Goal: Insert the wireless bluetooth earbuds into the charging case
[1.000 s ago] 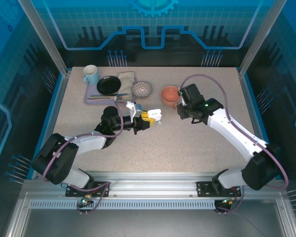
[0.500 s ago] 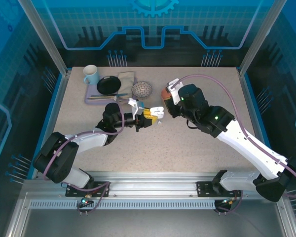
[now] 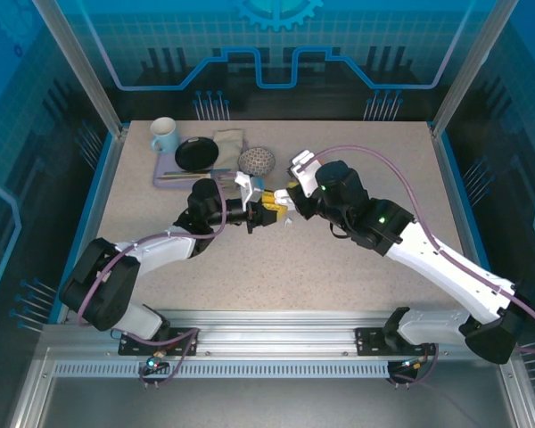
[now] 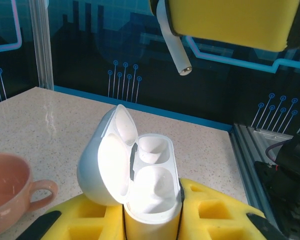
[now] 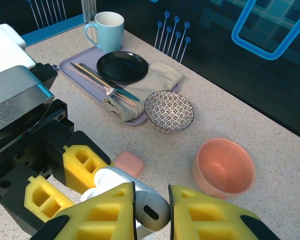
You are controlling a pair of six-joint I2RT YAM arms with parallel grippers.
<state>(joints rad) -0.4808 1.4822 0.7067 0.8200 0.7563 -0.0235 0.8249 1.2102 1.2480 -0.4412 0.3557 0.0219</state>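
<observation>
Step in hand, as I judge it: seat one earbud in the open case. My left pincer is clamped on the lower body of the white case, holding it upright with the lid swung back toward 9 o'clock. Both wells look empty. My right pincer is pinching a white earbud between its yellow pads, gripped by the head. In the left wrist view the stem hangs free and points down, slightly tilted. In that view the earbud sits at 12 to 1 o'clock of the case, apart from it, with a clear gap above the wells. In the top view the right pincer lies at about 1 o'clock of the left one, close by. To do this well, I would first align the stem with the chosen well, then correct the tilt so the stem runs parallel to the well's axis. After that I would lower slowly and straight. I would hold the left pincer rigid throughout, since any drift of the case spoils the alignment. I would release only once the head sits flush; letting go early risks the earbud dropping onto the table. I cannot tell which well matches this earbud.
</observation>
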